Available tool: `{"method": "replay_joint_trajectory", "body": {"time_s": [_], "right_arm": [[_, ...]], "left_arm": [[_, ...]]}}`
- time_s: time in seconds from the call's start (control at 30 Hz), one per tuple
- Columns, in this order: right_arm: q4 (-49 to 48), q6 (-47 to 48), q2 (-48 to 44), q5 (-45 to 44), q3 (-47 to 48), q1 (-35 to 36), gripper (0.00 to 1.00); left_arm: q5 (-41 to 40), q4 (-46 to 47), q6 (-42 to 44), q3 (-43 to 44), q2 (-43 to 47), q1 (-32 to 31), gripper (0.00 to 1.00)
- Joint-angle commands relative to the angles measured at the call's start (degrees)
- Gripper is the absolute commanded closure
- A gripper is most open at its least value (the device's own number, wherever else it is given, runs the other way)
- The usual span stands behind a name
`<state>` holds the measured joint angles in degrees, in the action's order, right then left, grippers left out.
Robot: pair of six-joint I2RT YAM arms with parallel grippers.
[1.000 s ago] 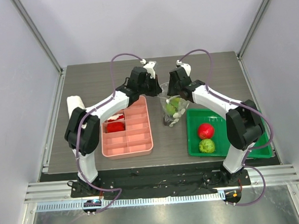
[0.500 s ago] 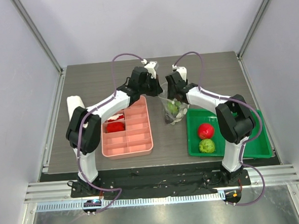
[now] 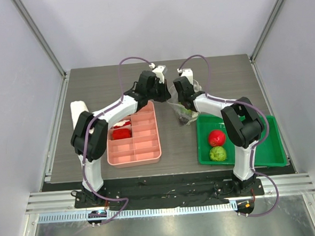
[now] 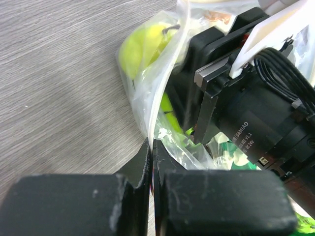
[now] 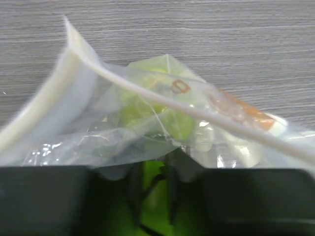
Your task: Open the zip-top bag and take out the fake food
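Main risk: the left gripper [image 4: 151, 145] has only a thin lip of the clear, white-dotted zip-top plastic bag [image 4: 165, 93], fingers pressed flat together on the film. A tug from the other arm could likely pull it free.

The right gripper [image 5: 153, 191] sits at the bag mouth, fingers a narrow gap apart behind film. Can't tell if it grips anything. If it closes on plastic, not fruit, the bag may lift with it.

The bag is crumpled and gaping, with a yellow-green plastic pear [image 4: 143, 45] inside. It's near the middle of the dark wood-grain table [image 3: 92, 95], toward the far edge, between the pink divided tray [image 3: 143, 145] and the green tray [image 3: 266, 149], at the green tray's far-left corner.

The red plastic apple [image 3: 217, 137] and bumpy round green fruit [image 3: 218, 153] lie in the green tray.
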<state>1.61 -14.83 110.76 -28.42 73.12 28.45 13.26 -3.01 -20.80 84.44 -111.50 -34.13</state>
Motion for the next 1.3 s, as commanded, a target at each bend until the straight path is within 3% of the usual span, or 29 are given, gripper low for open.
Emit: {"method": "replay_joint_trajectory", "body": {"time_s": [0.0,0.17,0.43,0.53,0.63,0.77,0.9,1.03,1.27], "right_arm": [[-1.2,1.6,-3.6,-1.4,0.6,0.2,0.82],[2.3,1.7,-11.6,-0.7,-1.1,2.0,0.98],[5.3,0.3,-21.8,2.1,-4.6,4.0,0.98],[4.7,1.1,-20.1,0.5,-4.6,3.9,0.85],[4.5,0.5,-16.9,0.2,-3.4,3.6,0.77],[6.8,-2.7,-13.5,-0.1,-1.2,3.0,0.75],[9.1,-3.3,-11.2,-0.8,0.3,2.9,0.74],[9.8,-2.5,-9.5,-0.7,1.9,3.0,0.63],[9.1,-2.0,-7.6,0.6,3.0,3.0,0.52]], "left_arm": [[0.1,1.5,0.4,2.4,0.2,0.0,1.00],[-0.2,1.5,0.1,2.6,0.3,0.0,1.00],[0.5,2.1,-1.2,2.6,0.8,0.0,1.00],[1.0,2.6,-2.0,2.4,1.0,0.0,1.00],[1.1,2.3,-2.1,2.7,1.0,-0.1,1.00],[0.4,1.4,-1.5,3.4,0.8,-0.2,1.00],[-5.3,0.8,-1.3,1.4,3.6,-0.3,1.00],[-7.3,-3.3,-2.7,1.4,6.7,-0.8,1.00],[-8.6,-5.8,-4.2,-1.2,9.5,-3.9,1.00]]}}
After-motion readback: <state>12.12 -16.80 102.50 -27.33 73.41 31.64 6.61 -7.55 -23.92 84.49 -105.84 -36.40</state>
